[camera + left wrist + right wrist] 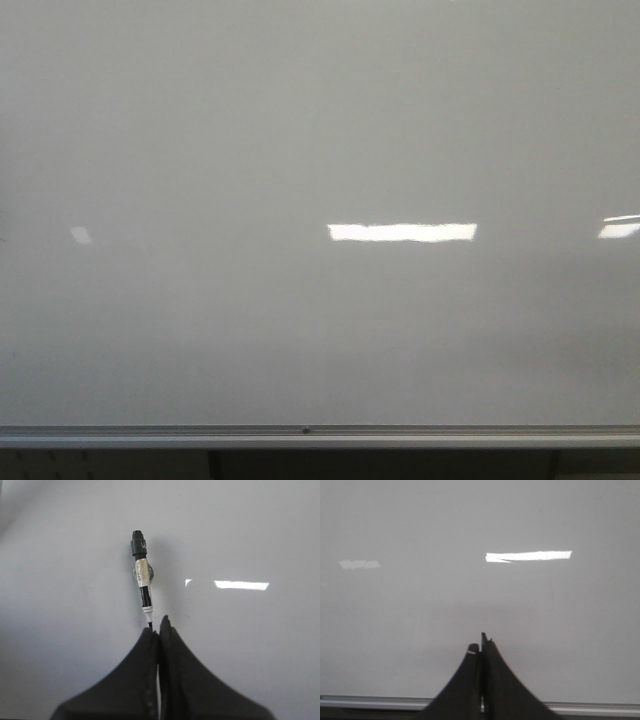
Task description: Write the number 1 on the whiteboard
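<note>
Not holding a marker [142, 572]: your left gripper [159, 625], jaws pressed together on nothing, with the pen out past the fingertips at a round mount on the whiteboard [260, 535]. The dark tip end points toward the gripper. Whether that tip touches the board cannot be told from the left wrist view; a soft shadow lies just beside the barrel, which suggests it is near.

Item two: your right gripper [481, 645], jaws closed on nothing, idle before the same board, with the silver edge rail [370, 700] running beneath it.

Item three: the whiteboard [200, 130], glossy pale grey, filling the front view, its edge rail [450, 436] along the bottom. Entries on its face in that view: bright rectangular light reflections only. Neither arm shows in the front view.

Item four: the number 1. Not found. No clear black stroke appears in the front view or around the marker in the left wrist view. A faint thin vertical line [551, 590] shows below the reflection in the right wrist view, too pale to call a written figure.

Status, as a judgement: pen not yet in hand, cap apparently off, writing not begun. Left for you: take the pen, bring the tip to the board and draw one vertical stroke.
</note>
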